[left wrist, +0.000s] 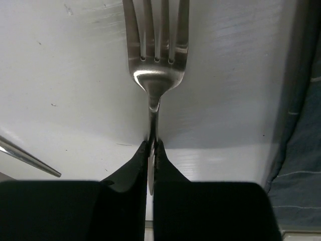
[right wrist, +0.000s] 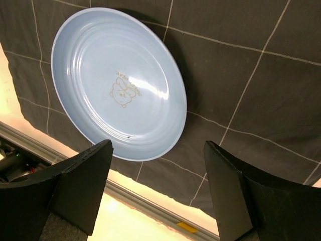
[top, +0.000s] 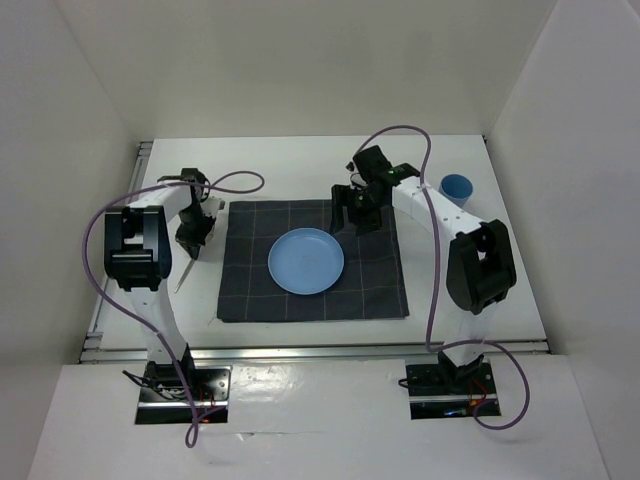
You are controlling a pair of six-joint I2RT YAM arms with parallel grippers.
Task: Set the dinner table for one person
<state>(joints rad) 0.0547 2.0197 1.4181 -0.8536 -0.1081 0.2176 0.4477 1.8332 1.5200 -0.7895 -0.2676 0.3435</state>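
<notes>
Near the middle of the white counter (top: 300, 165), which is walled in white and edged with aluminium rails, lies a dark grey checked placemat (top: 250, 290). A light blue plate (top: 306, 261) sits flat at about its centre, with a small gold drawing printed in its well. Just left of the placemat, over bare counter, the left tool (left wrist: 152, 150) is clenched on a metal fork (left wrist: 156, 75). Its two black fingers press together on the narrow neck just below the tines, and the tines point away from the fingers, up the wrist view. The placemat's edge shows along the right side of that view. Whether the fork rests on the counter or is lifted off it cannot be told. A second slim metal utensil (left wrist: 30, 159) lies on the counter to the lower left of the fingers, apart from the fork, with only its pointed end in sight. The right tool (right wrist: 158, 145) hangs above the far right part of the placemat, released, its fingers spread wide with nothing between them. The plate lies beyond the fingertips in its wrist view, untouched. A small blue cup (top: 457, 186) stands upright on bare counter at the far right, clear of the cloth.
</notes>
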